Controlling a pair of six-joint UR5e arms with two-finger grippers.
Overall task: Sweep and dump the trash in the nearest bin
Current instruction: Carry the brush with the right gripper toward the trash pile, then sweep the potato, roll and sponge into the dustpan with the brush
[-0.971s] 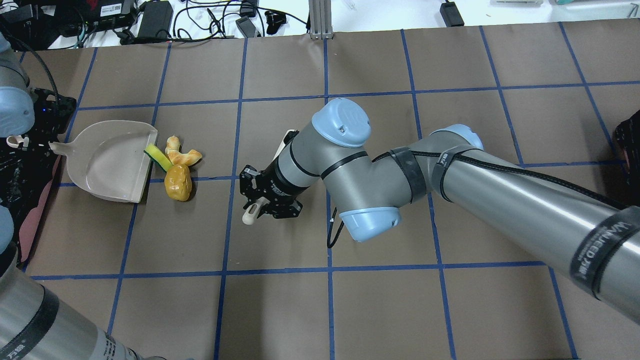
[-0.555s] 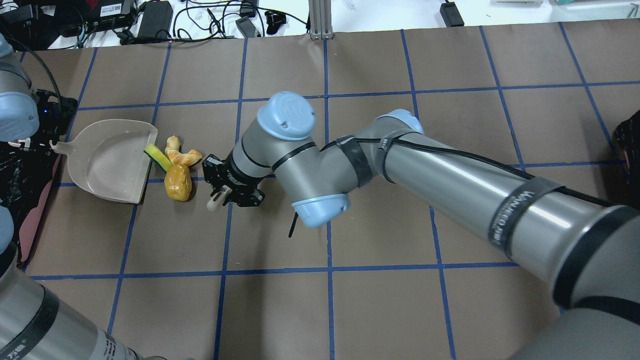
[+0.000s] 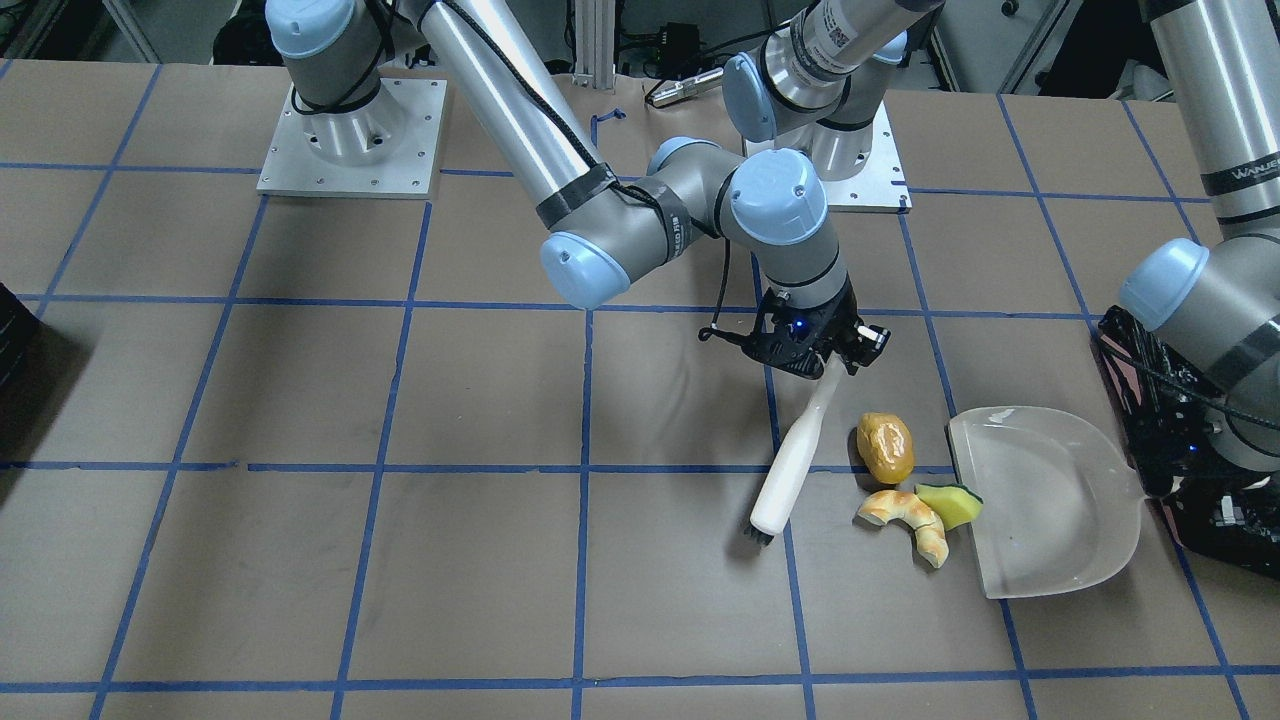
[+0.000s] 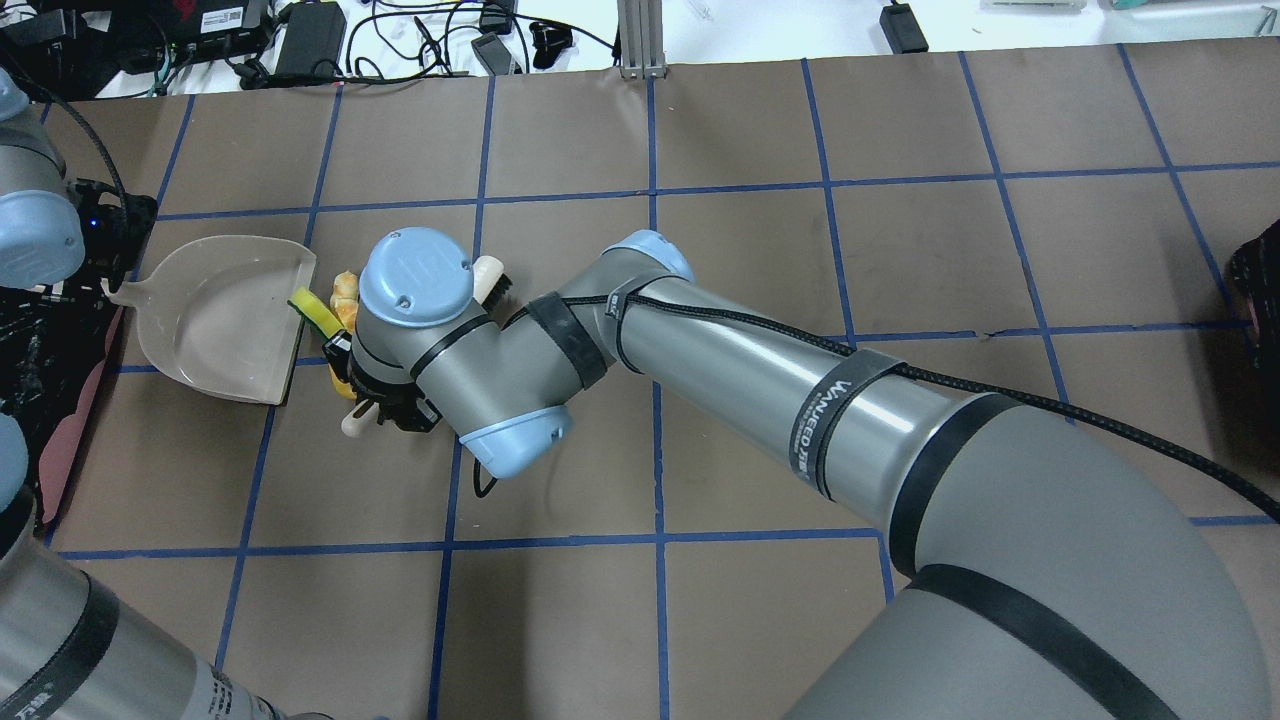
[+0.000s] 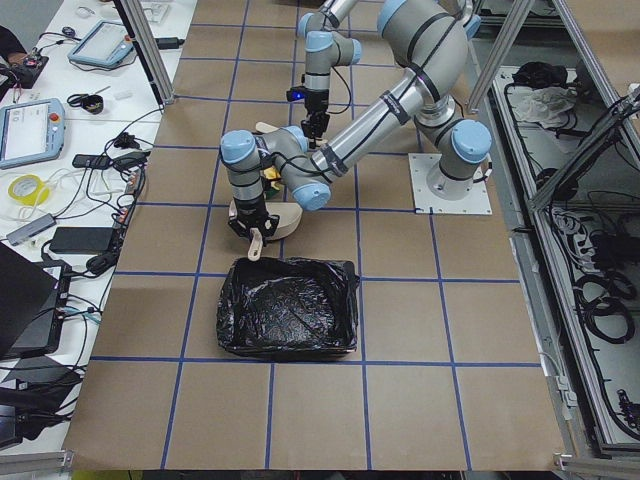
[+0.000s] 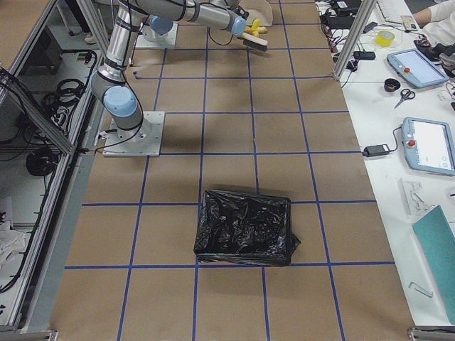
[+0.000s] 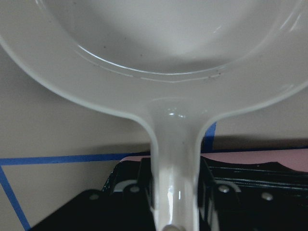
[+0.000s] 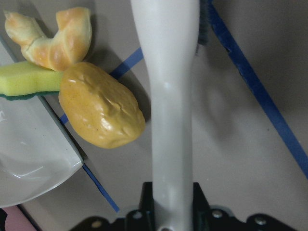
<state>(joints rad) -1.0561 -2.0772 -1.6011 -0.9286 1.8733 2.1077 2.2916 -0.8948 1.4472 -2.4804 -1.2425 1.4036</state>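
- A table (image 3: 300, 400) covered in brown paper with a blue tape grid fills every view; cables and devices line its far edge in the overhead view.
- The right gripper (image 8: 172, 204) is clamped on the handle end of a white brush (image 3: 790, 470), its jaws tight against both sides.
- The brush slants down away from the robot, its dark bristles at the table surface.
- The left gripper (image 7: 174, 202) is closed on the thin handle of a pale dustpan (image 3: 1050, 500), which is held tilted, handle raised, with its open edge facing the brush.
- Between brush and dustpan lie the three trash pieces.
- The orange-yellow oval (image 3: 885, 447) is nearest the robot, just beside the brush handle; contact is hard to judge from the wrist view.
- The yellow-green wedge (image 3: 950, 503) rests across the dustpan's lip.
- The croissant-like piece (image 3: 905, 520) lies on the table, touching the wedge, farthest from the robot.
- The bin (image 5: 290, 320), lined with a crinkled black bag, stands at the table's end on the robot's left, just past the dustpan's handle; its pink side shows at the overhead view's left edge.
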